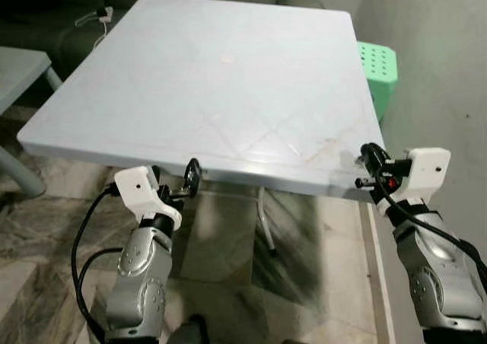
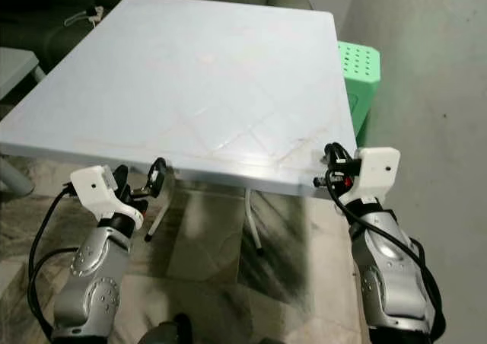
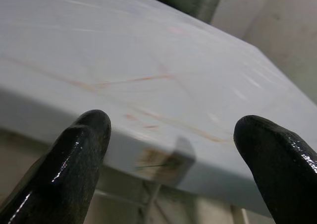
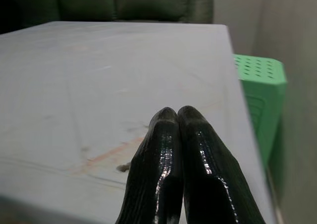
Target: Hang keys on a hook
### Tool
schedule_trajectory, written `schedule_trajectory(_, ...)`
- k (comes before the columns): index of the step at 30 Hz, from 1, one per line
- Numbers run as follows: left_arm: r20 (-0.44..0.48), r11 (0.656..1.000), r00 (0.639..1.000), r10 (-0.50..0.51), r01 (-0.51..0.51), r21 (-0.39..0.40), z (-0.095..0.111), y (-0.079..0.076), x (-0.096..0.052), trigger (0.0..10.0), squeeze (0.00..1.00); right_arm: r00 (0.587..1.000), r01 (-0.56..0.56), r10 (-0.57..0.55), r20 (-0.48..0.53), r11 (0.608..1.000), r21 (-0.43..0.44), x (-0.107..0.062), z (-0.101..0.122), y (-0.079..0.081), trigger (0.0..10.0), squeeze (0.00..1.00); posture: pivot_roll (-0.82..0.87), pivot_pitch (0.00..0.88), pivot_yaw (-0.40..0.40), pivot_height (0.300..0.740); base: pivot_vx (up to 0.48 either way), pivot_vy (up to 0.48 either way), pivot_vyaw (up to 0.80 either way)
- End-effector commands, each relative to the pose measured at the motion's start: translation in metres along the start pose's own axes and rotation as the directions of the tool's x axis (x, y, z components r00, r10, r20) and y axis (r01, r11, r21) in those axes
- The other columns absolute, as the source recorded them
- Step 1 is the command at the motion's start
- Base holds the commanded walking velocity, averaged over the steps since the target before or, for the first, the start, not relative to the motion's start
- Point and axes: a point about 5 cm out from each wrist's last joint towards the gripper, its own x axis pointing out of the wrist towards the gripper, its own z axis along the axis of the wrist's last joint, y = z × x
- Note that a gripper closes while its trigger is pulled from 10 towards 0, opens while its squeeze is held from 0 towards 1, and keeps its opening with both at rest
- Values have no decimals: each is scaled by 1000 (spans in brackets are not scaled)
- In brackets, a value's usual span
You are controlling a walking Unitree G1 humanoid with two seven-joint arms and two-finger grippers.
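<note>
Both grippers wait at the near edge of the grey table [image 1: 228, 78], left gripper [image 3: 171, 149] spread, right gripper [image 4: 177, 116] pressed together empty; keys and hook apparently elsewhere.

The pale grey plastic table [image 1: 228, 78] bears faint reddish scuffs. At its near edge, the left end effector [image 1: 191, 173] is spread and the right end effector [image 4: 177, 119] is pressed together.

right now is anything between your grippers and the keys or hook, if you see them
Cannot judge: I make out neither keys nor hook. The left gripper, fingers open, and right gripper, fingers shut, sit at the near edge of the grey table.
</note>
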Motion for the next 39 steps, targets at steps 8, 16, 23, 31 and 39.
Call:
schedule_trajectory(8, 9, 1000, 1000, 5, -5, -7, 1, 0, 0, 10000, 0, 1000, -7, 7, 23, 1000, -14, 1, 6, 0, 10000, 0, -35, 145, -83, 740, 0, 0, 0)
schedule_trajectory(16, 8, 1000, 1000, 5, -5, 3, 1, 1, 1, 10000, 0, 1000, 2, -1, 7, 1000, -16, 0, 2, -1, 10000, 0, -36, 141, -81, 740, 0, 0, 0)
schedule_trajectory(23, 9, 1000, 1000, 8, -8, 0, 1, 0, 2, 10000, 0, 1000, 9, -9, 2, 1000, -20, 0, 3, -3, 10000, 0, -35, 148, -82, 740, 0, 0, 0)
schedule_trajectory(31, 11, 1000, 1000, 10, -10, 4, 2, 1, 2, 10000, 0, 1000, 11, -11, 6, 1000, -26, 1, 4, -4, 10000, 0, -34, 156, -82, 740, 0, 0, 0)
schedule_trajectory(39, 12, 1000, 1000, 12, -12, 12, 3, 3, 2, 10000, 0, 1000, 11, -11, 3, 1000, -25, 2, 3, -3, 10000, 0, -33, 154, -80, 740, 0, 0, 0)
